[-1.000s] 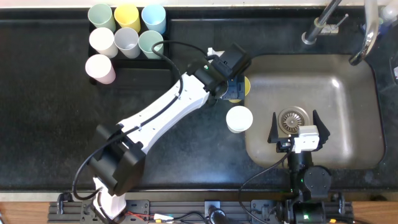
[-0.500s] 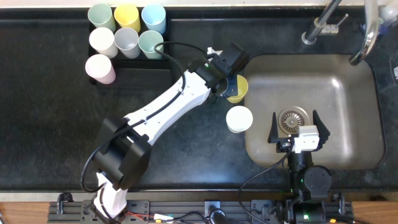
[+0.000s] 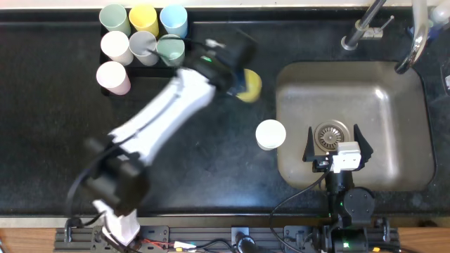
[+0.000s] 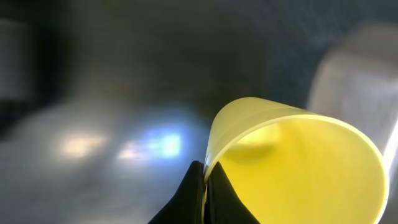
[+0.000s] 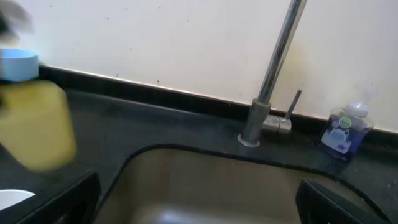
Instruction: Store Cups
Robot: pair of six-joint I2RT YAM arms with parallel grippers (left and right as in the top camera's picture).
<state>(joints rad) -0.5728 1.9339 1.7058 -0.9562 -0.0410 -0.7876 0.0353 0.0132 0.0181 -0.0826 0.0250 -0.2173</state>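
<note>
Yellow cup (image 3: pixel 249 84) pinched at rim by left fingers (image 4: pixel 194 198), above desk (image 3: pixel 42 126), 4 o'clock of stored cups (image 3: pixel 144 43). Right fingers (image 3: pixel 309 149) open over sink (image 3: pixel 394 105). We fear thin rim grip slipping mid-carry.

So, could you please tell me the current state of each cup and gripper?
left gripper: shut on the yellow cup
yellow cup: held by its rim
white cup: standing by the sink, untouched
pink cup: standing, untouched
right gripper: open, over the sink
</note>
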